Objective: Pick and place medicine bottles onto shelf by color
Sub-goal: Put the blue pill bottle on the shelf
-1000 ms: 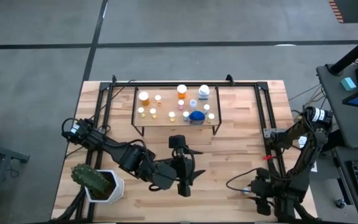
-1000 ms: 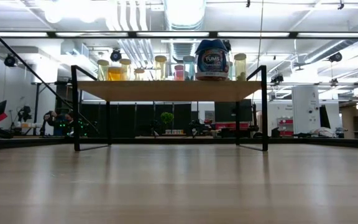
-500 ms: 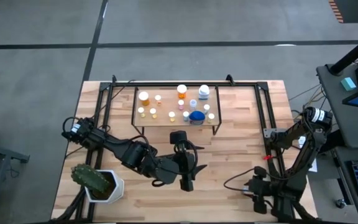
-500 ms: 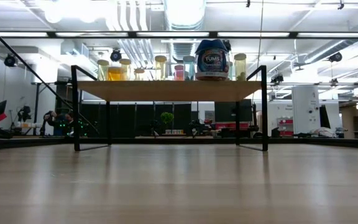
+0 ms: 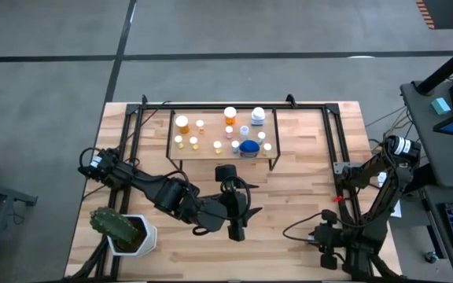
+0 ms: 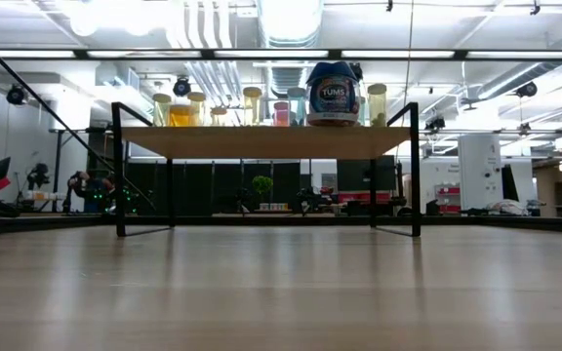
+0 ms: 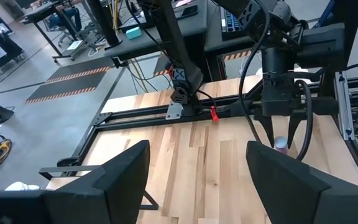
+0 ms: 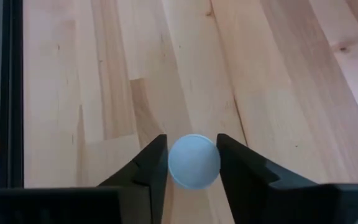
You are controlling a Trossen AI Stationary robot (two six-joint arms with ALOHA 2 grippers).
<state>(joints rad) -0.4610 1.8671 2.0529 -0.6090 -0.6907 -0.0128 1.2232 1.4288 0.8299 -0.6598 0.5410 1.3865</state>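
Straddling a white-capped bottle [image 8: 193, 161], the right end effector [image 8: 192, 163] is tilted.

From overhead, my right end effector [image 5: 326, 253] sits at the tabletop's [image 5: 289, 204] near edge, too small there to show its fingers. My right wrist camera shows only the white cap [image 8: 193, 160] of a bottle between my fingers [image 8: 149, 167]; its body, and so its colour, is hidden beneath. The medicine bottles [image 5: 226, 130] on the shelf [image 5: 211, 153] are too tiny to count surely. From table height neither of my arms shows.
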